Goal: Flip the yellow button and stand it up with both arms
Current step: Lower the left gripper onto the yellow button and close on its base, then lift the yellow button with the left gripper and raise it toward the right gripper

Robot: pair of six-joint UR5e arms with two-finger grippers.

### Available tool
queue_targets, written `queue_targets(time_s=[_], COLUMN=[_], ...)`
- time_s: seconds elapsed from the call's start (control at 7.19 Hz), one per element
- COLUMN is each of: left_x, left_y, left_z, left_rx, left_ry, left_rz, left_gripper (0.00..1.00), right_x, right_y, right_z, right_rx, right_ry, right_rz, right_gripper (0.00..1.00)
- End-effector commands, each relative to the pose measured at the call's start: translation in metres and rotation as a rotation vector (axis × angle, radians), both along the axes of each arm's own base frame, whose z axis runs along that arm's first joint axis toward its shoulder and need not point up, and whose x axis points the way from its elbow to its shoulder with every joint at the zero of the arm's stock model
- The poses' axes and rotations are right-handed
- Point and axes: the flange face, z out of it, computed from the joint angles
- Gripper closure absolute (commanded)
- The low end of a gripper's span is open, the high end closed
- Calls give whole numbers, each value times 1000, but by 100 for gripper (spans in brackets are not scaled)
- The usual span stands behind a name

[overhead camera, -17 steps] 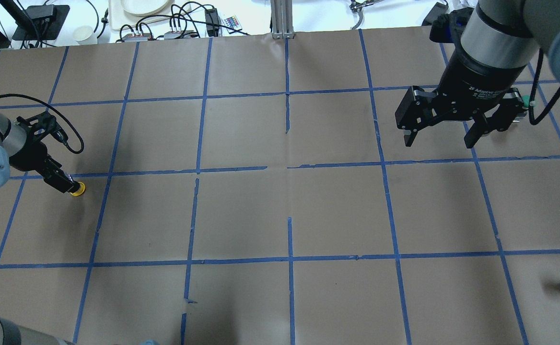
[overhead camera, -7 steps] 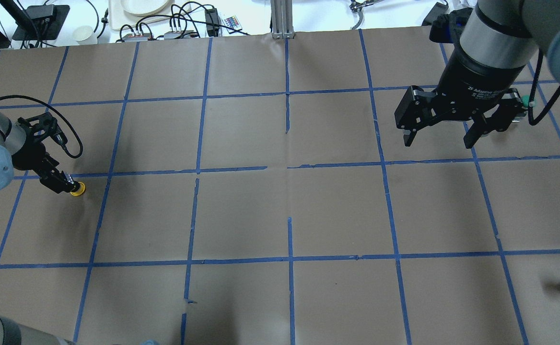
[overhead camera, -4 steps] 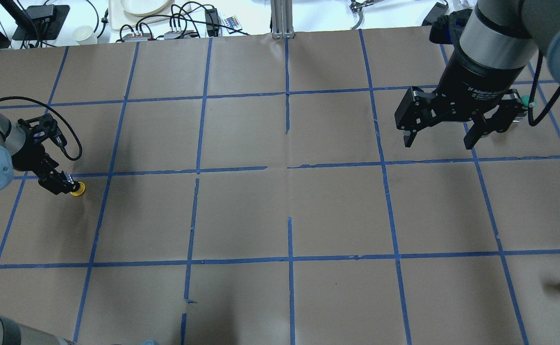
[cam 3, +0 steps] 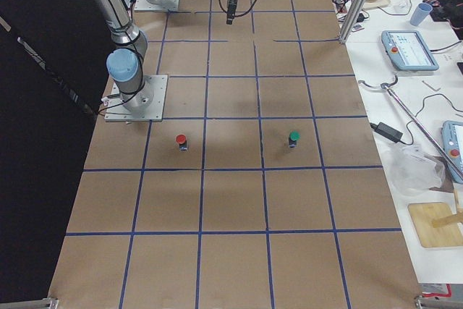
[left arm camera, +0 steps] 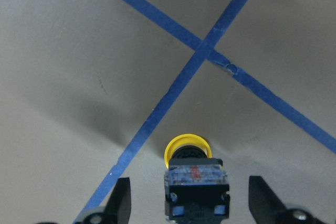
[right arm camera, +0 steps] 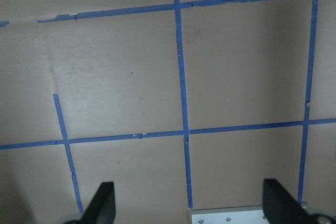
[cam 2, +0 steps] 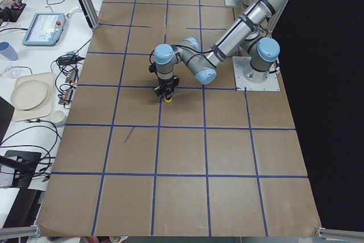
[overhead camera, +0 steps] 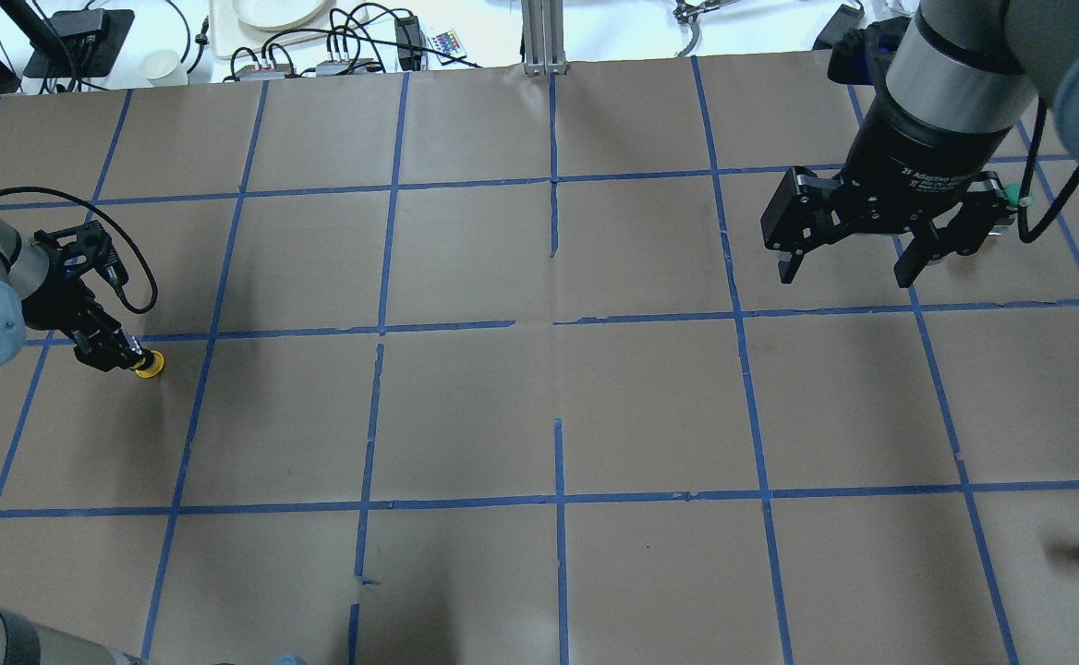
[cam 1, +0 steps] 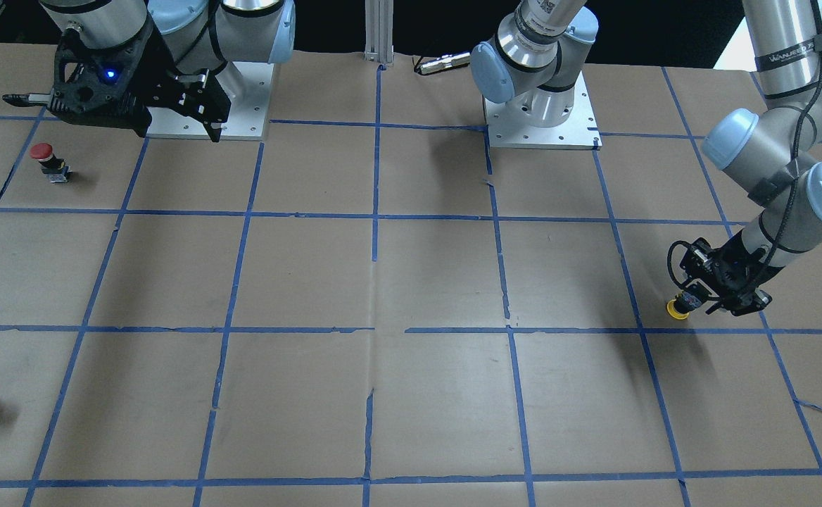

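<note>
A: How is the left gripper (left arm camera: 190, 181)?
B: Its black fingers (left arm camera: 122, 203) are spread, one on each side of the small push-button with round yellow cap and black-and-metal body (left arm camera: 188, 148). A gap shows on both sides; nothing is pinched. The cap points to a crossing of blue tape lines (left arm camera: 203, 52), near it.
A: Does the overhead view agree?
B: There only the cap shows; the gripper hides the body. Well apart from that crossing, the right gripper (overhead camera: 846, 270) hangs wide open over the brown paper table (overhead camera: 466, 406), holding nothing.
</note>
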Motion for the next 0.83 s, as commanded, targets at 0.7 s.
queue_targets(time_s=[0.7], left_x=[-64], left_y=[29], left_z=[77], left_rx=[-25], left_ry=[298], left_rz=[32], left_gripper=[76], right_x=[-1], right_y=[-1], right_z=[1], right_rx=[-3], right_ry=[-2], right_rz=[-3], right_gripper=[0])
